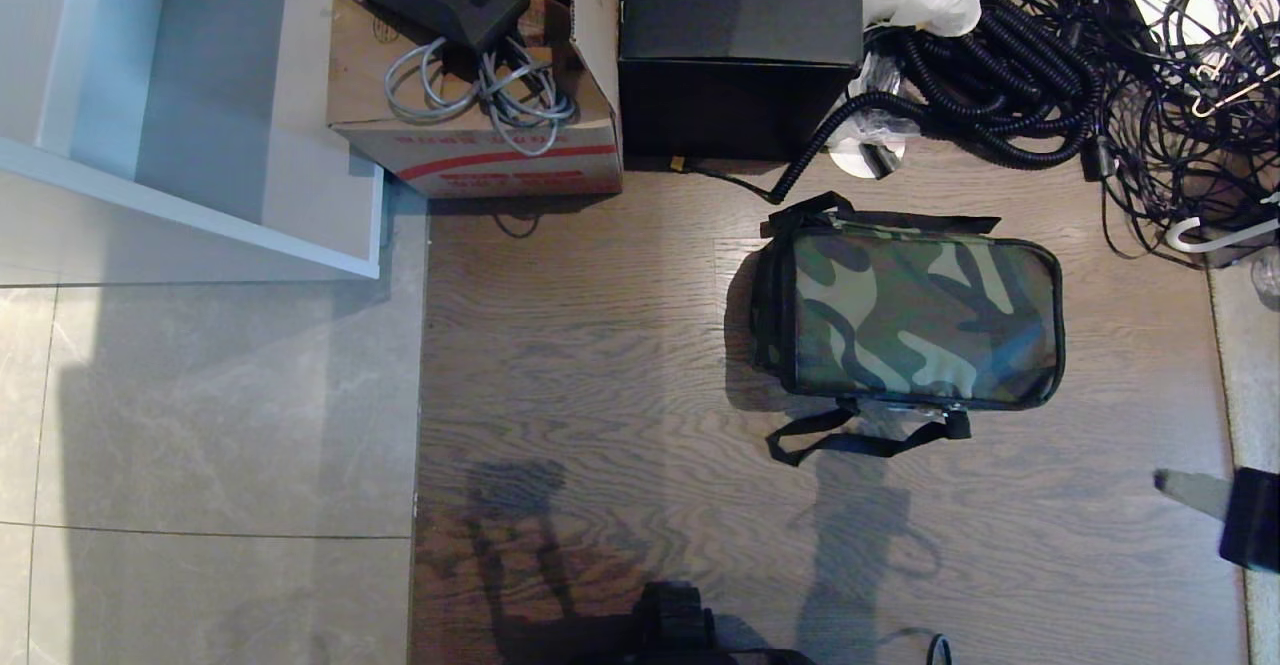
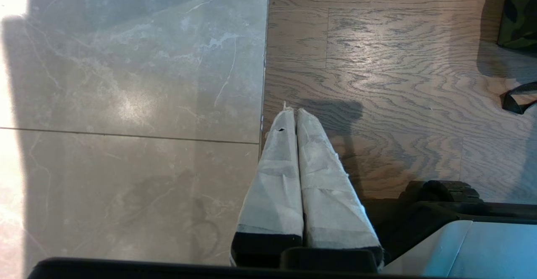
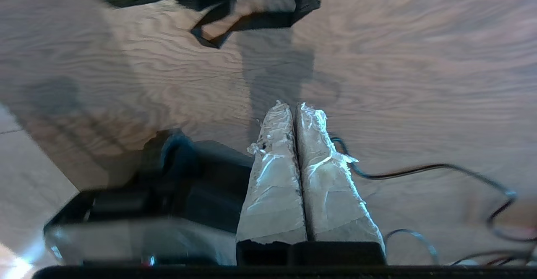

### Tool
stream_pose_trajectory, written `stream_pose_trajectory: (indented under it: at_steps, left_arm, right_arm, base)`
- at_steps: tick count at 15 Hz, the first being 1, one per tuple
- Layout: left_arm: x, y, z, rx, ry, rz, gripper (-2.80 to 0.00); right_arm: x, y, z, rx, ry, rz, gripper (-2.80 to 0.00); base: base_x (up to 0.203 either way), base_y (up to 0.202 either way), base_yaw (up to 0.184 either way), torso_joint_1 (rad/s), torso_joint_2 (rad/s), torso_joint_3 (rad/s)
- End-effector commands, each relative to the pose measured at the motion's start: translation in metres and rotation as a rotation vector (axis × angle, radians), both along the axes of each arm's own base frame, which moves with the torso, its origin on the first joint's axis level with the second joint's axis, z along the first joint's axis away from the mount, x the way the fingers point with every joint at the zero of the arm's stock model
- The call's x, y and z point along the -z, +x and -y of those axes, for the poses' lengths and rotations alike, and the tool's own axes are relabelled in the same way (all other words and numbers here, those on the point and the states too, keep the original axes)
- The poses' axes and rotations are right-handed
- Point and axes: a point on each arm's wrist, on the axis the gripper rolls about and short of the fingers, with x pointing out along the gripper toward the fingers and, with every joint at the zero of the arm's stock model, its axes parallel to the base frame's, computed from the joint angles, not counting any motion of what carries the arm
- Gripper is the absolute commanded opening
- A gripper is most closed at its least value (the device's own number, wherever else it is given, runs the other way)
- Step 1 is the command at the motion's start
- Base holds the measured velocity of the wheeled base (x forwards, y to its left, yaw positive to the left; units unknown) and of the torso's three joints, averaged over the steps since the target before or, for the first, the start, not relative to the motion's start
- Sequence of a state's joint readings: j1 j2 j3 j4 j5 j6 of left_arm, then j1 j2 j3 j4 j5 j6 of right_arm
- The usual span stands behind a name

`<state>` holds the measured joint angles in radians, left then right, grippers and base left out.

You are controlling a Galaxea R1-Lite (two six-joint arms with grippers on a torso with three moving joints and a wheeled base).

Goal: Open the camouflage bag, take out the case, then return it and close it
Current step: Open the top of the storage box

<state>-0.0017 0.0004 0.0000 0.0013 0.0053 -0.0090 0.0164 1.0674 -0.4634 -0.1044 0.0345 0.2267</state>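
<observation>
On the wood-grain plank floor (image 1: 600,365), right of centre in the head view, sits the soft boxy green-brown-black camouflage fabric bag (image 1: 915,320), lid shut, black straps trailing at its near side. Case not visible. Behind the bag: black cube box with spiral logo (image 1: 740,45), brown cardboard box (image 1: 480,135) with grey cables, tangle of black cords (image 1: 1050,75). Right gripper (image 3: 295,109), tape-wrapped fingers (image 3: 272,178) pressed together, holding nothing, above the floor near the bag's strap (image 3: 235,23). Left gripper (image 2: 295,113), fingers together, empty, over the tile-wood seam (image 2: 265,61), well apart from the bag.
</observation>
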Motion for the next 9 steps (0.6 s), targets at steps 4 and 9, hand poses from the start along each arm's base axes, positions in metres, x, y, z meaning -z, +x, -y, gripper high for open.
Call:
stream_pose_trajectory:
  at_steps: [4,9]
  left_arm:
    - [0.0,0.0,0.0,-0.001,0.0,0.0,-2.8]
    - [0.0,0.0,0.0,-0.001,0.0,0.0,-2.8]
  right_arm:
    - [0.095,0.121,-0.005,0.006,0.037,-0.282,-2.8]
    - [0.107,0.135,-0.013,-0.122,0.104,-0.254,0.0]
  base:
    - [0.0,0.0,0.0,0.0,0.0,0.0]
    - [0.0,0.0,0.0,0.0,0.0,0.0]
